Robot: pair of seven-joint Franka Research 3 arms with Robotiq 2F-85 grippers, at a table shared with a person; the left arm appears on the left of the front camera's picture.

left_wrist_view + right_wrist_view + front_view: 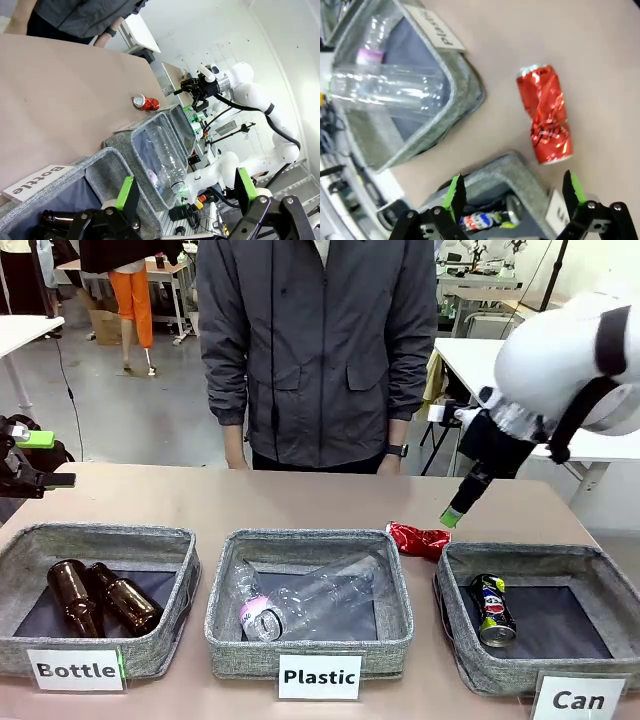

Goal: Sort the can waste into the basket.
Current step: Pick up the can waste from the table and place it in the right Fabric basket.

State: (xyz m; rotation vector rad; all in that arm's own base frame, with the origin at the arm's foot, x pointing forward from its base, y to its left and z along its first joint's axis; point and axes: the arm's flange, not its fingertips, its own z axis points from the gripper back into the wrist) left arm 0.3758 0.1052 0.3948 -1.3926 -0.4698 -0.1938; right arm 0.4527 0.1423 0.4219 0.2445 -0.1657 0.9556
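At the far left edge of the table (300, 495) we see the left gripper (45, 460) hovering low, holding nothing; in its own wrist view its green-padded fingers (129, 196) stand well apart, so it is open. Just right of it sits the "Bottle" bin (100, 540), with two brown glass bottles (100, 595) lying side by side on its dark lining. Next comes the "Plastic" bin (310, 540), holding clear plastic bottles (320, 595), one with a pink band near its neck.

Between the far corners of the "Plastic" bin and the next bin, on the bare tabletop, lies the crushed red can (418, 538) on its side; it is outside every bin, close against the far left corner of the "Can" basket (530, 555). In the right wrist view the red can (545, 120) lies beyond the basket's rim (520, 172), clear of the fingers.

Above and just behind that can hangs the right gripper (455, 515), pointing down and left from its white arm (570, 360). Its fingers (454, 192) are spread wide and empty.

Inside the "Can" basket, toward its left side, the dark blue can (492, 610) with yellow and red print lies on the lining.

A person in a grey jacket (320, 340) stands at the far side.
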